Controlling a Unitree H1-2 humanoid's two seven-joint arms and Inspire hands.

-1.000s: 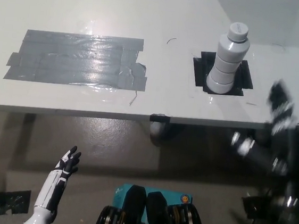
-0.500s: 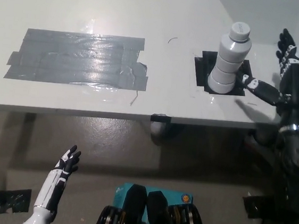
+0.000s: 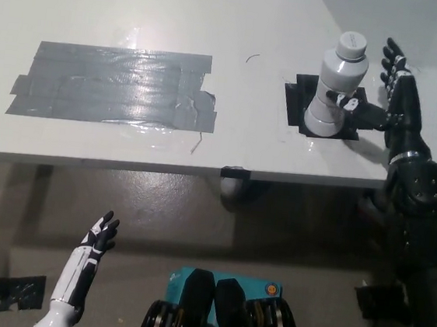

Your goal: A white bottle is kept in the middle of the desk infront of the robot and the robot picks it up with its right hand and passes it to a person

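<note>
Right hand: the black right hand [image 3: 388, 95] is up over the desk [image 3: 141, 7] near its right end, just to the right of the white bottle [image 3: 335, 86], with the arm crossing the desk's near edge from below.
Right hand fingers: spread wide, most of them pointing toward the far side of the desk and standing clear of the bottle's right side; one reaches across to the left and its tip looks to touch the bottle's lower body. Nothing is gripped.
White bottle: upright, ribbed, capped, standing on a black tape square [image 3: 297, 103] toward the right end of the desk, nearer the near edge than the far one.
Left hand: the white left hand [image 3: 99, 238] hangs below the desk's near edge toward the left end, fingers loosely apart, holding nothing.
Grey tape patch: a wide patch of grey tape strips [image 3: 113, 84] lies flat on the left half of the desk, well apart from the bottle.
Edges: a small black clip [image 3: 233, 172] sits on the near edge about midway along it.
Open room: bare desk surface lies between the grey tape patch and the black tape square, and beyond the bottle toward the far edge.
</note>
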